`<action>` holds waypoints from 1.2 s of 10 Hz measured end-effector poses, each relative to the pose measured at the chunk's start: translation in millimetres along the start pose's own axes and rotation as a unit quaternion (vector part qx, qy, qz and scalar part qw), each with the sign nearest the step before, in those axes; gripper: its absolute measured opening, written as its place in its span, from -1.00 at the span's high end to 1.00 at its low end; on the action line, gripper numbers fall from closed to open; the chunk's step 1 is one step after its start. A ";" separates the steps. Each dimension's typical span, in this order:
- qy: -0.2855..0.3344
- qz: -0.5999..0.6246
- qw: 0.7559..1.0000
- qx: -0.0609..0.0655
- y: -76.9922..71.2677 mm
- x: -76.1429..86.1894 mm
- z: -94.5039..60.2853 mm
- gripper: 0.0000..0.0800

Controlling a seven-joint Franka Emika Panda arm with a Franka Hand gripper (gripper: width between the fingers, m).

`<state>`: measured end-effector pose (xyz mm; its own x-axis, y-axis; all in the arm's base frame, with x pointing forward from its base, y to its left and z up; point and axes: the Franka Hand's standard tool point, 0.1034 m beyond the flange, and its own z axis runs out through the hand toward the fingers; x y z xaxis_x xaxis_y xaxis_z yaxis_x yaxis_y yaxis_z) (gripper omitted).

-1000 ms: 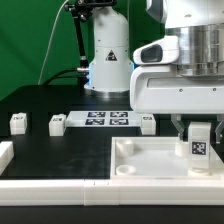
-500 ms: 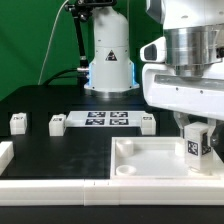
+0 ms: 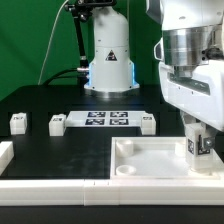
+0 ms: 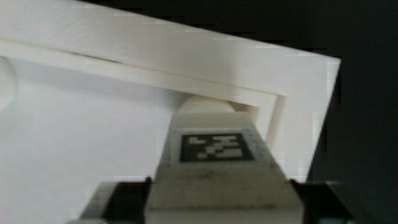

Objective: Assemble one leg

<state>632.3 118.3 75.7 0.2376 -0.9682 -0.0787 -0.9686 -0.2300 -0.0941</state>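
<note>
My gripper [image 3: 199, 140] is shut on a leg [image 3: 198, 146], a small white block with a marker tag, and holds it upright over the near right corner of the large white tray-like piece [image 3: 150, 160] at the exterior view's right. In the wrist view the leg [image 4: 217, 150] runs out from between my fingers [image 4: 128, 200] toward the tray's corner [image 4: 267, 95]; whether it touches the tray I cannot tell. Three more legs lie on the black table: one [image 3: 17, 122], another [image 3: 56, 123] and a third [image 3: 147, 123].
The marker board [image 3: 102, 119] lies between the loose legs. A white rail [image 3: 50, 182] runs along the front edge, with a white piece [image 3: 4, 153] at the exterior view's left. The robot base [image 3: 108, 60] stands behind.
My gripper has turned about the upright axis with the leg in it, in place at the tray's near right corner. The other parts have not moved.
</note>
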 end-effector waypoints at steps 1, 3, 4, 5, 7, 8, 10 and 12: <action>0.000 -0.031 1.000 0.000 0.0 0.0 0.0 -0.26; 0.001 -0.082 0.997 0.004 -1.7 -2.9 -0.2 -0.56; 0.005 -0.171 0.985 0.000 -1.3 -3.7 1.0 -0.61; 0.006 -0.222 0.975 -0.002 -1.0 -3.8 2.9 -0.61; 0.007 -0.334 0.943 -0.002 -3.1 -3.9 1.7 -0.62; 0.007 -0.374 0.927 -0.002 -3.2 -4.3 1.9 -0.62; 0.009 -0.459 0.888 -0.004 -3.3 -5.5 2.0 -0.62; 0.036 -0.585 0.810 -0.008 -8.2 -5.2 1.4 -0.62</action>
<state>639.1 125.3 75.5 0.9894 -0.0901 0.1140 -0.0850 -0.9952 -0.0495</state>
